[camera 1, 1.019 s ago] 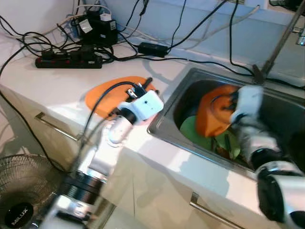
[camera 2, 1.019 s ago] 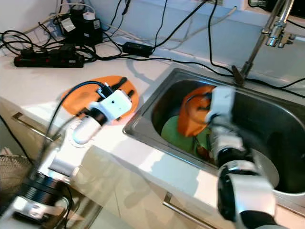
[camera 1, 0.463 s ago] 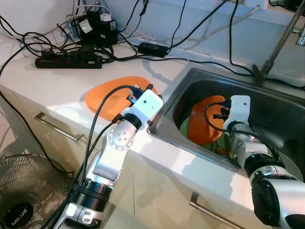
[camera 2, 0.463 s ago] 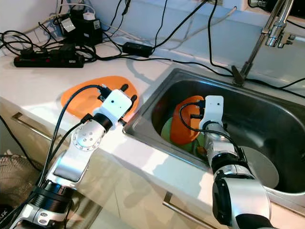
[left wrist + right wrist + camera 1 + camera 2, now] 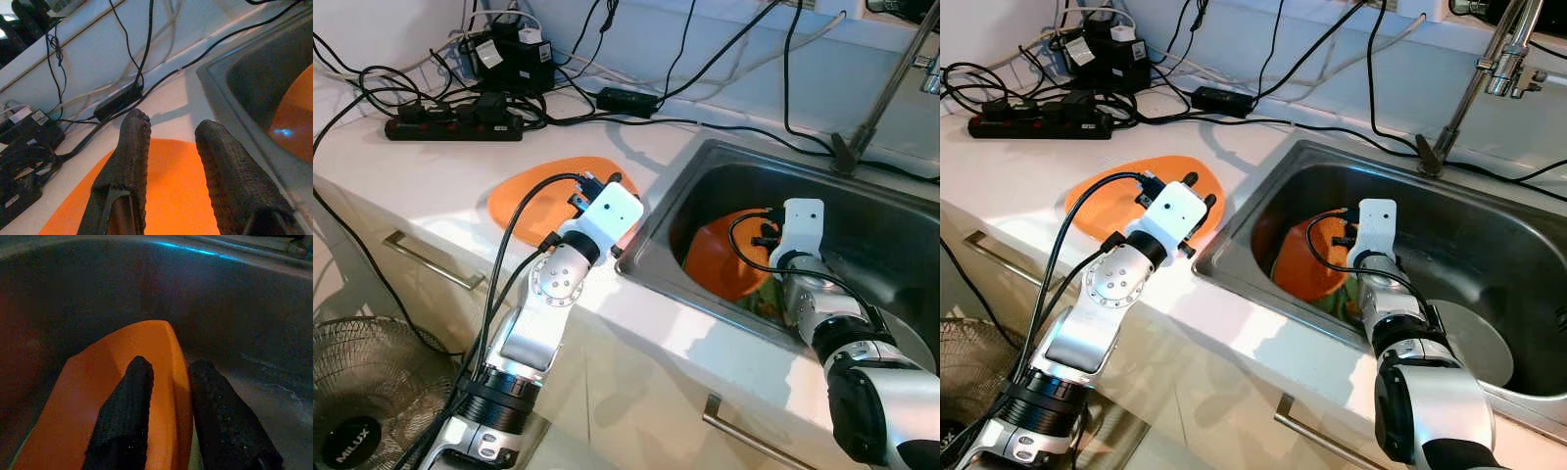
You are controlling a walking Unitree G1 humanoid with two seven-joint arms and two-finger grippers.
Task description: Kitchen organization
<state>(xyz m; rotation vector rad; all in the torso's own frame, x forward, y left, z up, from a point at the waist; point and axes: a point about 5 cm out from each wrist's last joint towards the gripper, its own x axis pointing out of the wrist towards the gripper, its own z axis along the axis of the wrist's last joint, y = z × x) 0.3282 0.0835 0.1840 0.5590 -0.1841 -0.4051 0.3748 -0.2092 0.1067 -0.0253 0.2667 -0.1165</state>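
Pinching the orange plate's (image 5: pixel 146 382) rim, right hand (image 5: pixel 166 377) inside sink (image 5: pixel 891 220).

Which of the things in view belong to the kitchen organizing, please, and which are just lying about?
In use: flat orange plate in the sink, held by right gripper; flat orange plate on the counter, under left gripper; steel sink.
Lying about: black power strip, cables, faucet, floor fan.
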